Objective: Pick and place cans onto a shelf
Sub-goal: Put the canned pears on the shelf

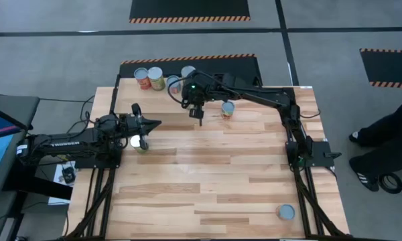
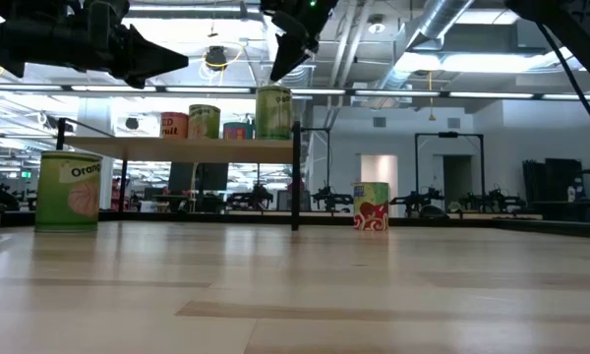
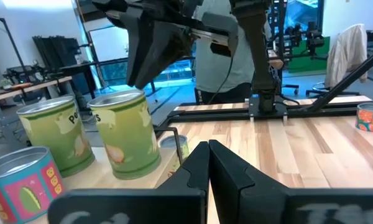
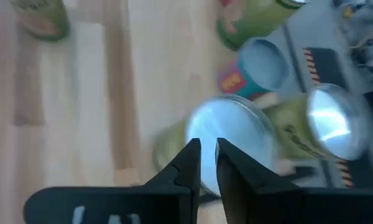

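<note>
The shelf (image 2: 177,149) stands at the table's far left, with several cans on it: a red one (image 1: 142,79), a green one (image 1: 156,78) and others beside them. My right gripper (image 1: 201,118) is part open and empty. It points down just above the silver lid (image 4: 230,134) of the green can (image 2: 272,113) at the shelf's right end. My left gripper (image 1: 155,123) is shut and empty, held level above the table's left side. It also shows in the low view (image 2: 172,61). An orange-labelled can (image 2: 69,192) stands on the table below my left arm.
A red and teal can (image 1: 228,108) stands on the table right of the shelf, and also shows in the low view (image 2: 371,206). Another can (image 1: 286,212) stands near the table's near right corner. A person's legs (image 1: 382,144) are beyond the table's right edge.
</note>
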Controlling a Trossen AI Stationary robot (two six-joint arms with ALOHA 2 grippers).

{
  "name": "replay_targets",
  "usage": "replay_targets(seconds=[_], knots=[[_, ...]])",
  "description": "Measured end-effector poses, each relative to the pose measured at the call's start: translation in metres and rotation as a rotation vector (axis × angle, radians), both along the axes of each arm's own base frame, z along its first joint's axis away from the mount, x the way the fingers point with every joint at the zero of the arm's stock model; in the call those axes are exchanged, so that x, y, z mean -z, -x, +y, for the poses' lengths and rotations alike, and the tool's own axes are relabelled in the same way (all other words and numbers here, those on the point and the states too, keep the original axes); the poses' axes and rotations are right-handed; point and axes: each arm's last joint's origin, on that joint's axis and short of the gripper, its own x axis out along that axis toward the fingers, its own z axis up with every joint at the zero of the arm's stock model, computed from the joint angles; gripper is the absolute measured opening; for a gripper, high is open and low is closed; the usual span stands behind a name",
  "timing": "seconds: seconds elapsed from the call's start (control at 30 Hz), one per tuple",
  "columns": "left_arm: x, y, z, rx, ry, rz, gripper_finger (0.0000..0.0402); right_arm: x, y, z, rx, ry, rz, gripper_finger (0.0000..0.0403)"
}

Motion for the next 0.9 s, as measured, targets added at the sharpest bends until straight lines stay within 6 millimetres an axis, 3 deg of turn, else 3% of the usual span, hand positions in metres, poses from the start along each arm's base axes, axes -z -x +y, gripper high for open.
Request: replay_targets(seconds=[0.13, 0.27, 0.43, 0.67, 0.9], knots=[[0.001, 0.0, 0.0, -0.003, 0.003, 0.015, 0.0, -0.023, 0.013, 0.017, -0.035, 0.127, 0.011, 0.004], [0.004, 0.0, 0.001, -0.022, -0.009, 0.047, 0.0, -0.036, 0.025, 0.033, -0.142, 0.058, -0.071, 0.001], [0.005, 0.0, 0.001, -0.043, -0.015, 0.056, 0.0, 0.011, 0.026, 0.036, -0.152, 0.02, -0.061, 0.0006], [0.003, 0.0, 0.001, -0.043, -0.012, 0.038, 0.0, 0.063, 0.036, 0.03, -0.104, 0.014, -0.2, 0.0008], [0.003, 0.0, 0.001, -0.044, -0.011, 0.036, 0.0, 0.089, 0.025, 0.018, -0.086, 0.01, -0.22, 0.001]])
